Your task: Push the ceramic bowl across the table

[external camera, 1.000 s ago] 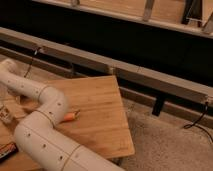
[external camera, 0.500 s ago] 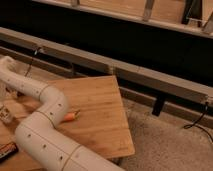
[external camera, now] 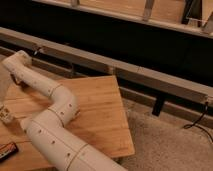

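The gripper [external camera: 15, 79] hangs over the table's [external camera: 100, 115] far left corner; open or closed, I cannot tell. The ceramic bowl [external camera: 6, 115] sits at the left edge, nearer the camera and apart from it, so the push looks not yet made, the whole table left to cross

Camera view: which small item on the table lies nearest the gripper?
The pale ceramic bowl at the picture's left edge, just below the gripper; the dark flat item sits farther, by the table's near corner.
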Controlling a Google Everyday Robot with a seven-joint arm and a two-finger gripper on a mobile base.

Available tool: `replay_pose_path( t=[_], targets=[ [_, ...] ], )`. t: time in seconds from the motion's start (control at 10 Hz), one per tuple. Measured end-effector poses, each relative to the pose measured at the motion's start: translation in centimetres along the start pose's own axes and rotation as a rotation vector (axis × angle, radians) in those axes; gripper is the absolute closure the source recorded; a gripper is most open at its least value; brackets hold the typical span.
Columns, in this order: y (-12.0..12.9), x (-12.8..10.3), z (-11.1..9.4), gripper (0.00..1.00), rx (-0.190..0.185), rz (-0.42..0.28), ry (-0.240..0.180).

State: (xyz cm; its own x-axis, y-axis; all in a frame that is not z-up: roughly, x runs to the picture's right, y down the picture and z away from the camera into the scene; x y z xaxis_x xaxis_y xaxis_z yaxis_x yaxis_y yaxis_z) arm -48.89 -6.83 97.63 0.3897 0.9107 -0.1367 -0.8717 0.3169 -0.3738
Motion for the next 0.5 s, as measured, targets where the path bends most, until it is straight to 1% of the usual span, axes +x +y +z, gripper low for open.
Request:
replay_pose_path(
  t=[0.1, 0.2, 0.3, 0.4, 0.5],
  targets=[
    [-2.2, 0.9, 0.3, 0.35, 0.049, -0.009, 0.025],
    [-3.2, 1.1, 0.2, 0.35, 0.074, -0.010, 0.032],
    [-4.3, 1.1, -0.1, 0.35, 0.103, -0.007, 0.029],
    [-5.0, 0.5, -0.9, 0.35, 0.130, -0.002, 0.009],
    [-5.3, -0.6, -2.4, 0.35, 0.149, -0.001, -0.030]
  ],
)
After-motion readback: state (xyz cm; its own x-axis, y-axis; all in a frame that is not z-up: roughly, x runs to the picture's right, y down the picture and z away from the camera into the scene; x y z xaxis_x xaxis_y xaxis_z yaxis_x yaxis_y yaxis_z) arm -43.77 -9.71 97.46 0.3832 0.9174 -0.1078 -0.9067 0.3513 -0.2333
